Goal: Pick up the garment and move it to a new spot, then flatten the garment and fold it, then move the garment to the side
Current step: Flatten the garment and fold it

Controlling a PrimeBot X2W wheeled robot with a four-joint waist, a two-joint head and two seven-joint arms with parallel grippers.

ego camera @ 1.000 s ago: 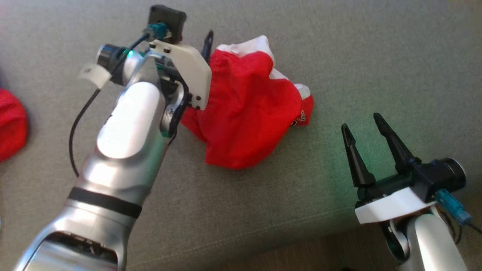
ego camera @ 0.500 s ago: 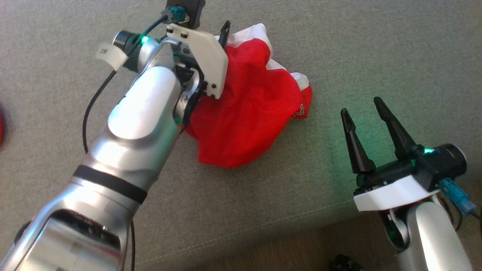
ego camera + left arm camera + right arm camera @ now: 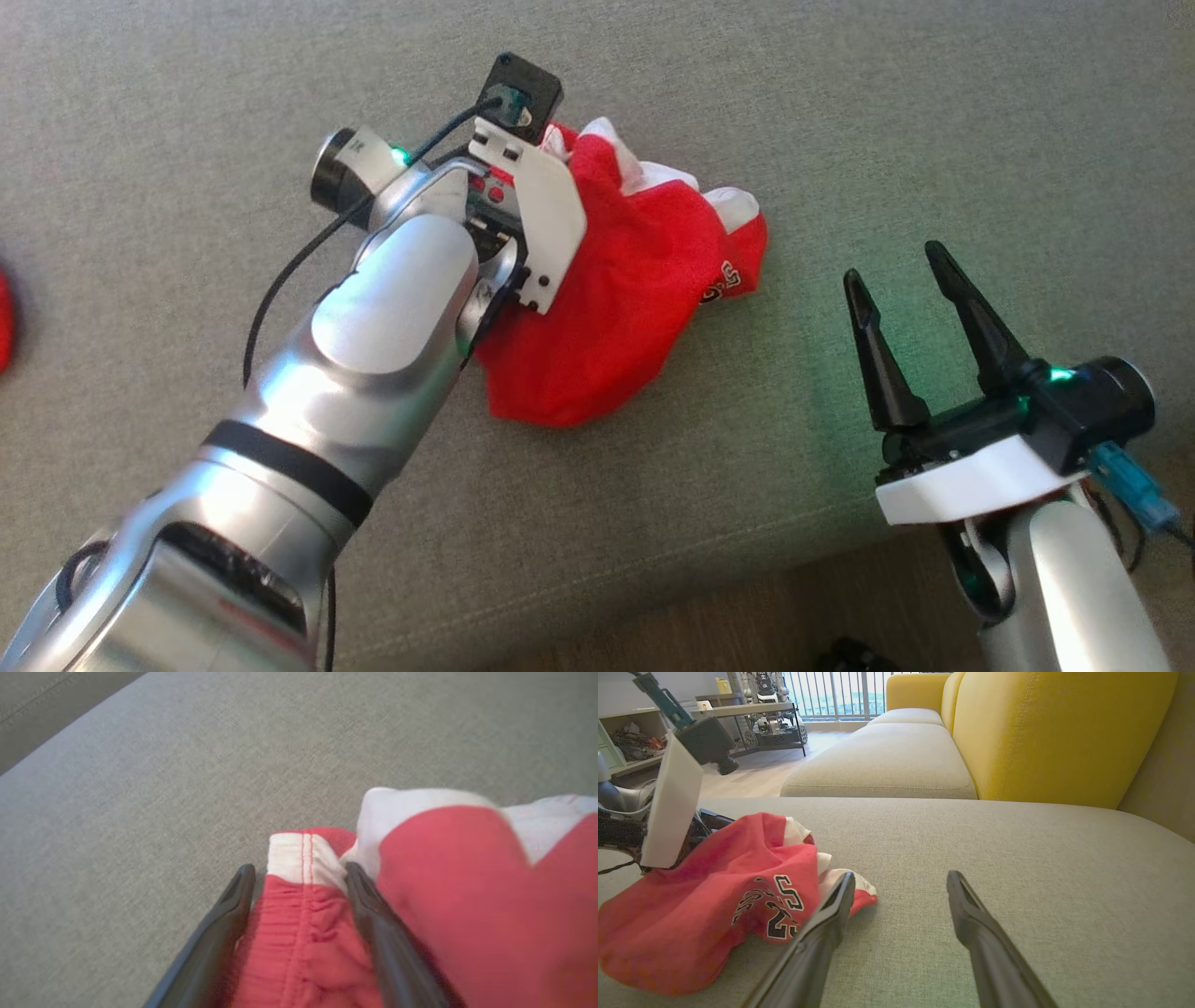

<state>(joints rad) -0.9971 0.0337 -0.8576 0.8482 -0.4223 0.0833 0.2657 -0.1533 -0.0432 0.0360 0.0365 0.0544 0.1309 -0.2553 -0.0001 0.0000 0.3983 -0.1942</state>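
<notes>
A crumpled red garment (image 3: 635,308) with white trim and black lettering lies on the grey sofa cushion (image 3: 840,112). My left arm reaches over its left side, the wrist covering part of it. In the left wrist view my left gripper (image 3: 300,870) is open, and its fingers (image 3: 233,914) straddle a red fold with a white hem (image 3: 299,854). More of the garment (image 3: 467,896) bulges on the right. My right gripper (image 3: 894,264) stands open over bare cushion to the right of the garment (image 3: 714,896), holding nothing; it appears as (image 3: 901,876) in its wrist view.
The cushion's front seam and wooden floor (image 3: 747,625) run along the bottom of the head view. A red thing (image 3: 4,317) peeks in at the left edge. A yellow sofa back (image 3: 1055,732), another seat (image 3: 887,760) and shelves (image 3: 630,737) lie beyond.
My left arm has pushed right into the garment, which has bunched into a smaller heap. The right gripper has held its pose while the head view shifted a little.
</notes>
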